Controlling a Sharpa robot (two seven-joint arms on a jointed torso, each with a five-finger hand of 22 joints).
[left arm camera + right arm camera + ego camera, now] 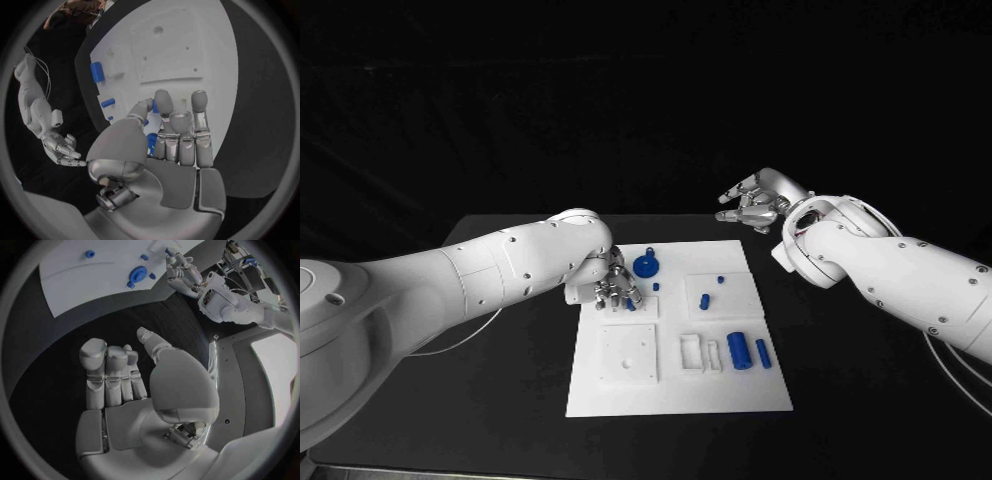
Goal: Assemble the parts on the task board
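Fingers [169, 125] of the left hand [617, 293] pinch a small blue part [150, 141] low over the task board [678, 400] near its far-left region. Right hand [759, 207] hangs released, off the board over the desk [848, 360]. Risk: a tilted part may jam or slip from so slight a pinch.

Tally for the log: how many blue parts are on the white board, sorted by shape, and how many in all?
Round blue disc: 1
Blue cylinders: 2
Small blue pieces lying loose: 4
Blue piece under the left hand, gripped or not I cannot tell: 1
Total: 8
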